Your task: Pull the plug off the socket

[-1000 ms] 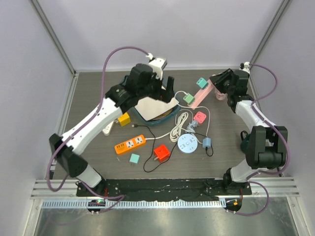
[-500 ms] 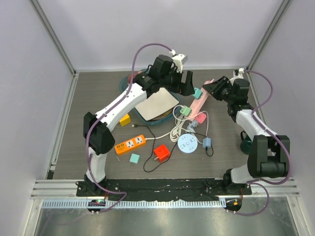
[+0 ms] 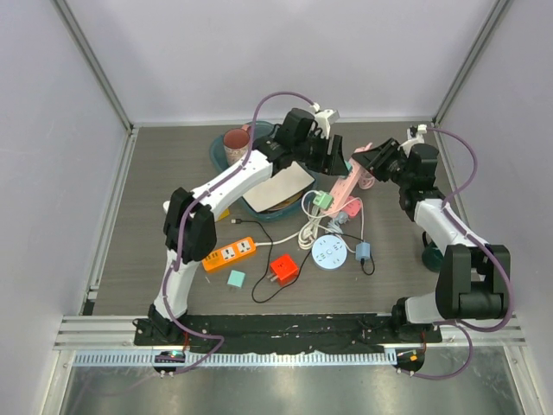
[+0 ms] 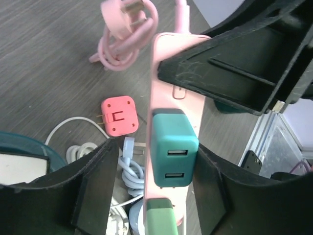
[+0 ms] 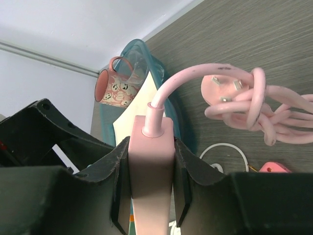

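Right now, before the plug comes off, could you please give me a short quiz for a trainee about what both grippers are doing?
1. True or false: the right gripper is shut on the pink power strip.
2. What does the open left gripper straddle? A) teal plug B) orange power strip C) mug
3. Fill in: the other plug in that strip is ____ in colour.
Key: 1 true; 2 A; 3 green.

1 camera looks down from above and behind me; 2 wrist cameras sit close; all 3 share the power strip (image 5: 151, 161).
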`<state>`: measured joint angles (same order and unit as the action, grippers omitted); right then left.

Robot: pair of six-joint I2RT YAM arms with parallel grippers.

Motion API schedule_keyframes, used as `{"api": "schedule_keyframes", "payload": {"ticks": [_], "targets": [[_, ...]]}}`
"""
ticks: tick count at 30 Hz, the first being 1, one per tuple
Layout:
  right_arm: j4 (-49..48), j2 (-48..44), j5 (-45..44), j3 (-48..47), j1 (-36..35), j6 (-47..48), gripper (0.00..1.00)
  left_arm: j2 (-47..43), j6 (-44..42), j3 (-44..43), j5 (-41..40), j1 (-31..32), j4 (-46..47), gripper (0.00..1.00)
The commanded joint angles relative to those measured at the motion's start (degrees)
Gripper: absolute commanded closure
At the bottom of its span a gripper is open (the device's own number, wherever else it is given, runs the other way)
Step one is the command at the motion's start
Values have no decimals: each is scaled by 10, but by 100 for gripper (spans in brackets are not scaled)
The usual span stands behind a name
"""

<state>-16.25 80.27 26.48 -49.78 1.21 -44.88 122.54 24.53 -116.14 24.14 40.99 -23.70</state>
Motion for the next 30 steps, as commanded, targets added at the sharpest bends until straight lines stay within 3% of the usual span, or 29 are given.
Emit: {"api": "schedule_keyframes", "payload": {"ticks": [1, 4, 5, 19, 30], "targets": [[-80, -42, 30, -1, -6, -27, 99, 8, 19, -23, 38, -1, 41, 42], [-81, -38, 39, 2, -8, -28, 99, 10, 31, -23, 55, -2, 53, 75], [-78, -40, 31, 4, -8, -24, 99, 11, 33, -23, 57, -1, 55, 98], [58, -52, -72, 16, -8, 86, 99, -25, 20, 6, 33, -1, 40, 100], [96, -43, -107, 9, -7, 123, 99, -50, 10, 24, 6, -1, 30, 100]]}}
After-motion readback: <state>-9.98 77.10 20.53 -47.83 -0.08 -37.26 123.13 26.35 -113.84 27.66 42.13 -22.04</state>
